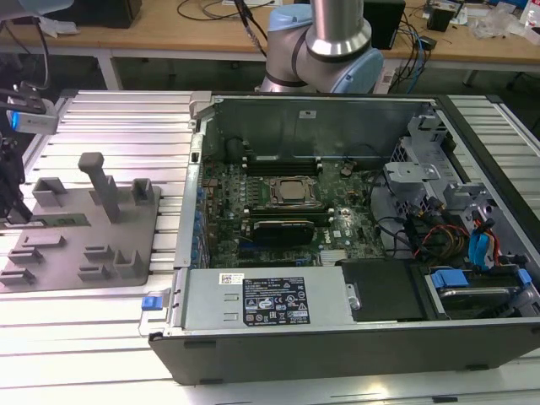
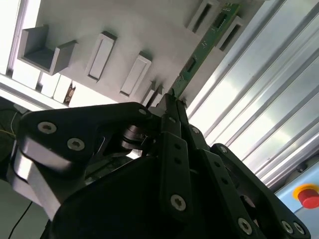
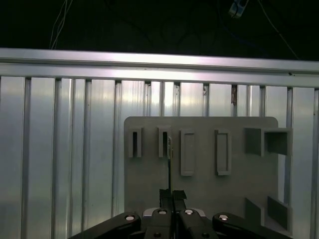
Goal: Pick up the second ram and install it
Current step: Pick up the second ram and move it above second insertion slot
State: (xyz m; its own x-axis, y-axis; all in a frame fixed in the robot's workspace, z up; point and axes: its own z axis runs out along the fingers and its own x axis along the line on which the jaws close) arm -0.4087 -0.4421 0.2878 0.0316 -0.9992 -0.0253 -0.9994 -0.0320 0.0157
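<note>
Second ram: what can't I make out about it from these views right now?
Near end: in the second wrist view the second ram runs in between the fingers, which cover it.
Far end: cut off by that picture's edge.
Faces: seen edge-on in the first wrist view.
Exterior view: too small on the grey fixture for any detail.

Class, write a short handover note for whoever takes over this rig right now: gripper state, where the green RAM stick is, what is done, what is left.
Gripper: shut on one end of the thin green circuit-board RAM stick.
Stick: lying along the grey plastic fixture plate, at the exterior view's left of the open black computer case.
Done: grasp made.
Left: stick not yet carried to the green motherboard or seated in a slot.
</note>
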